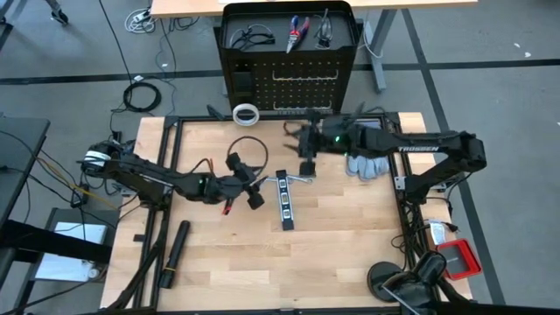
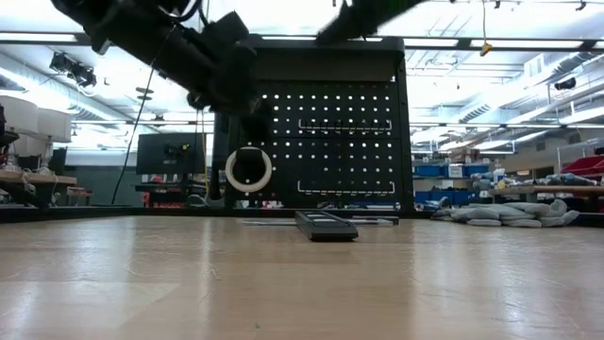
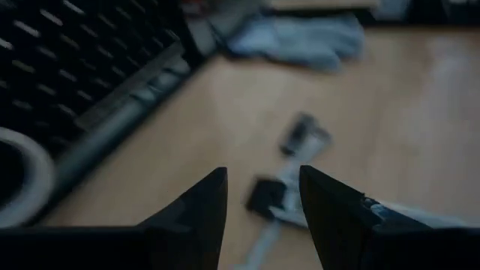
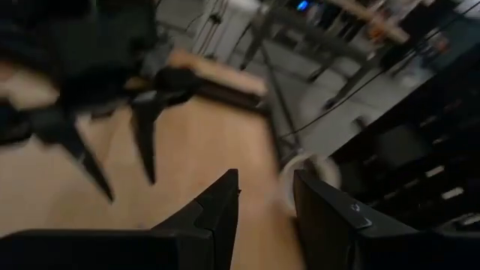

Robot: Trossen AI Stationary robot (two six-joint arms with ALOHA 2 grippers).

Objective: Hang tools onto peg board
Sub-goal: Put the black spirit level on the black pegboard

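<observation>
Where the wooden table (image 1: 350,236) meets a grey-floored workshop, the peg board (image 1: 302,87) stands upright at its far edge. Only the high view shows one pliers (image 1: 297,31) on the board's top shelf. One tape ring (image 1: 248,114) hangs low on it. Before the board, the left gripper (image 1: 254,188) and right gripper (image 1: 305,159) hover part-open, empty.

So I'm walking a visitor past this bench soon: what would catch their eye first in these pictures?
First the tall black peg board at the table's far edge, with pliers and glasses lying on its top shelf and a white tape ring hanging low on it. Then the two dark arms meeting mid-table, the left gripper and right gripper both open and empty above a black strip with white squares.
</observation>
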